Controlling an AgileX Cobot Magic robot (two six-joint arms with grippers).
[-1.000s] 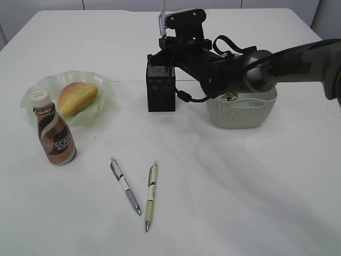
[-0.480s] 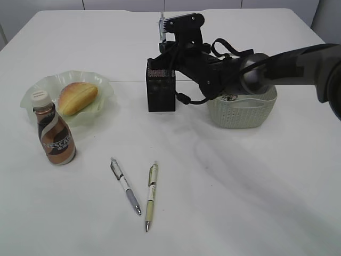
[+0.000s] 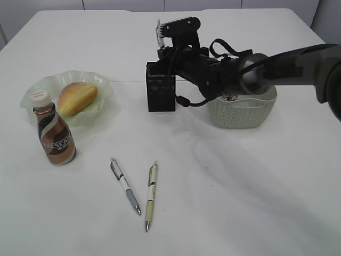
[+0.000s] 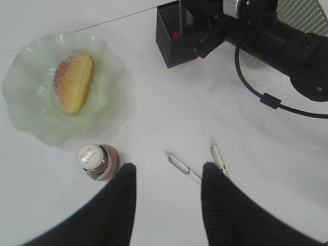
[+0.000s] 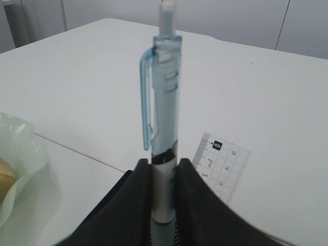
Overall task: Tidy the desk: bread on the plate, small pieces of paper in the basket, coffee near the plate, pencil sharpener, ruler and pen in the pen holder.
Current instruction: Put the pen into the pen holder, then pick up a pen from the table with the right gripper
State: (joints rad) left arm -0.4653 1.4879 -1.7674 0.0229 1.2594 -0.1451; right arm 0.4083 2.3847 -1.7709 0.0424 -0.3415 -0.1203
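My right gripper is shut on a light blue pen and holds it upright over the black mesh pen holder. A clear ruler stands in the holder behind the pen. My left gripper is open and empty, hovering above the table. Two pens lie below it: a grey-white one and a yellowish one. The bread sits on the pale green plate. The coffee bottle stands next to the plate.
A white basket stands right of the pen holder, partly behind my right arm. The right arm and its cable stretch across the back right of the table.
My right gripper with the blue pen has moved slightly down over the pen holder. Everything else stays where it was.
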